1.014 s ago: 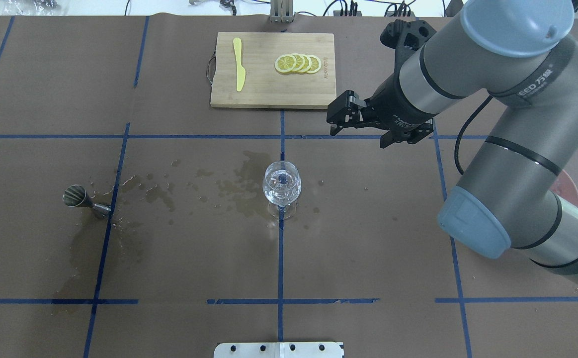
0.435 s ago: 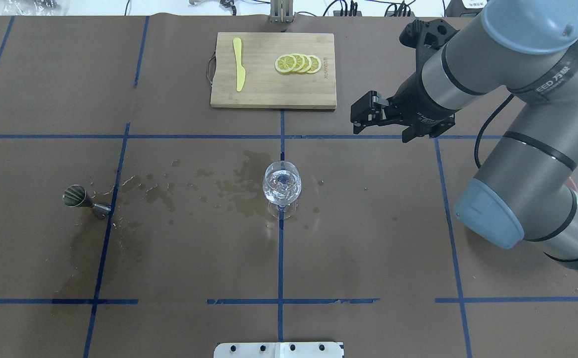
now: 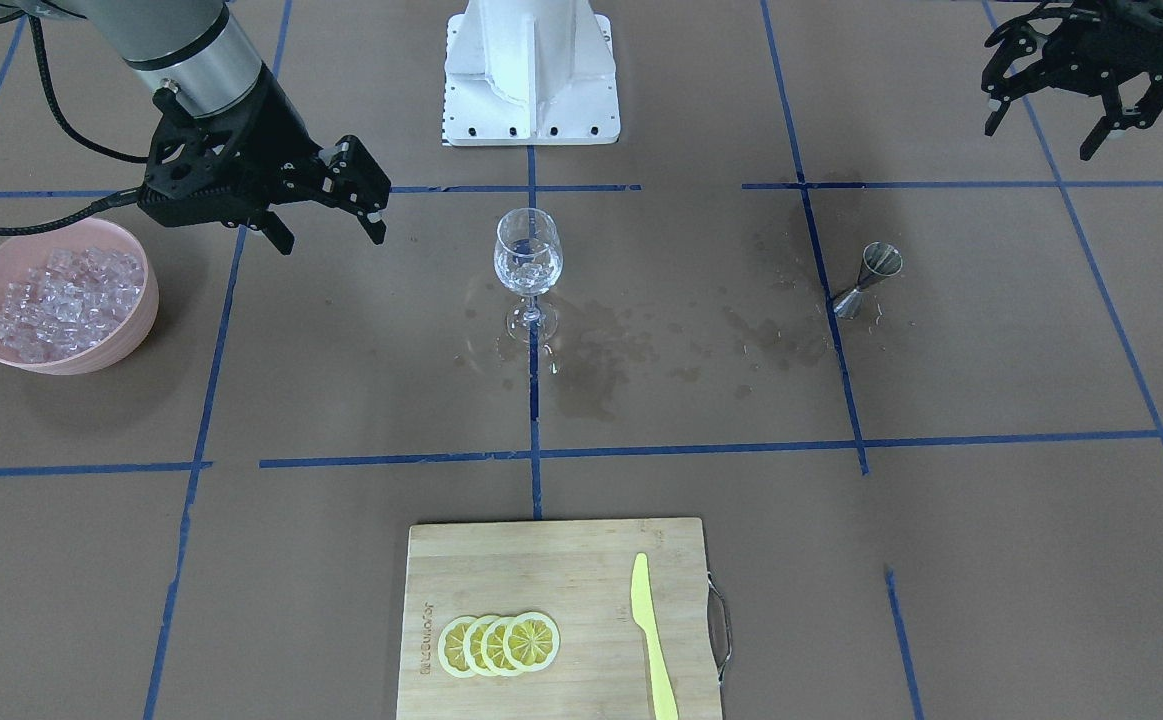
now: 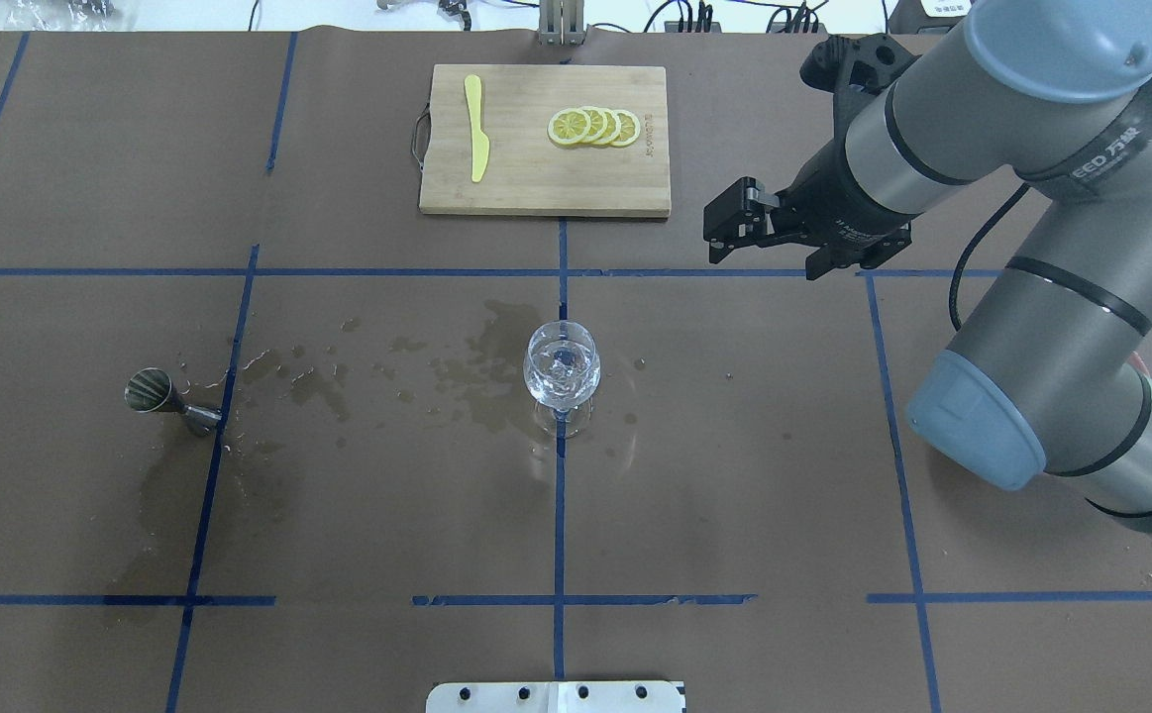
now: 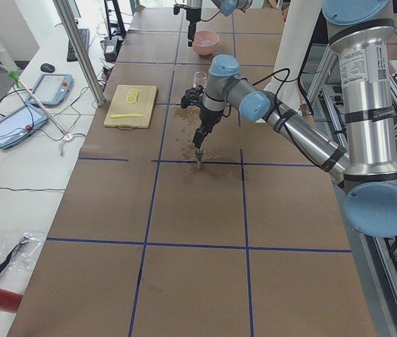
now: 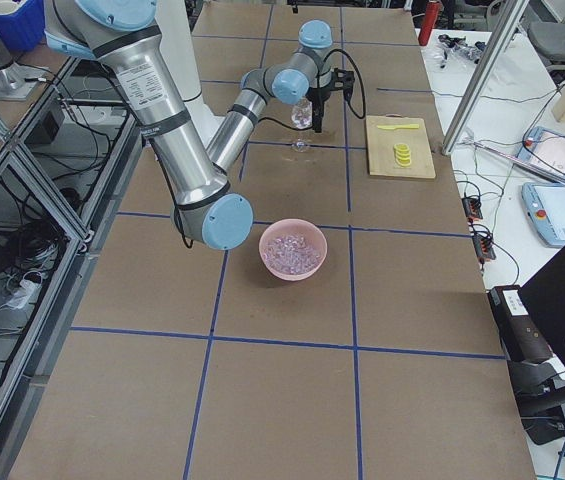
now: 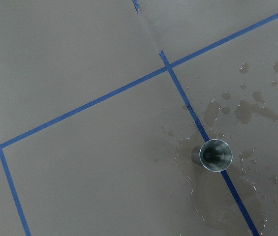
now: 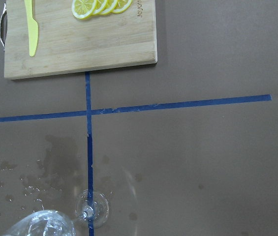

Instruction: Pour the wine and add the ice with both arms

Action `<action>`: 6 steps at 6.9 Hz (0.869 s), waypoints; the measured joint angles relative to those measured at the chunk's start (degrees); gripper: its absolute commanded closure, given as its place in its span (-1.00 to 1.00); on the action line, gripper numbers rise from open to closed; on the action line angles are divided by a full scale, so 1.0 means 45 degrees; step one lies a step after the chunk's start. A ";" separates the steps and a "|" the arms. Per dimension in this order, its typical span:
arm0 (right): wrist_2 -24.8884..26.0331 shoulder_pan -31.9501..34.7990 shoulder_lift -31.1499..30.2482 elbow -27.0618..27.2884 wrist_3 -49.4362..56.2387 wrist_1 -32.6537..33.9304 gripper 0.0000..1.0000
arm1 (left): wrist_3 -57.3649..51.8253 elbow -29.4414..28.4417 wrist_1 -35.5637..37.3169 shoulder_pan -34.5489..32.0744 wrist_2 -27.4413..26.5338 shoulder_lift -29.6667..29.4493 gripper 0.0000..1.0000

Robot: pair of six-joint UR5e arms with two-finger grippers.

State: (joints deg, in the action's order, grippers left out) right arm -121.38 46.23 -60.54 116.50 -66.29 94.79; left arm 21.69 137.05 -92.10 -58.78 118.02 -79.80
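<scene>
Right pincer spread, empty, between ice and wine glass.
I see my left pincer spread too, above the jigger.

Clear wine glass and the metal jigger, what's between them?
Only dark wet splash stains and a blue tape line on brown paper, seen in the overhead view.

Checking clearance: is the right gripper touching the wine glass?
Apart. Front-facing view shows bare table between the right gripper and the wine glass.
</scene>
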 measured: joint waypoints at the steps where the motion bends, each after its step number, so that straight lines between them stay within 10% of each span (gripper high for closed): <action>1: 0.0012 -0.0040 0.0016 -0.0005 0.0003 0.0016 -1.00 | 0.0137 0.0109 -0.0061 0.0002 -0.0275 -0.0113 -1.00; 6: -0.0012 -0.0030 0.0009 0.0008 0.0002 0.0068 -1.00 | 0.0739 0.0809 -0.0061 -0.0679 -0.0426 -0.0217 -1.00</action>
State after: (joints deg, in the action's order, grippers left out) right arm -121.44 46.10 -60.50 116.54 -66.28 95.09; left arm 25.02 140.70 -92.38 -61.84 116.10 -80.77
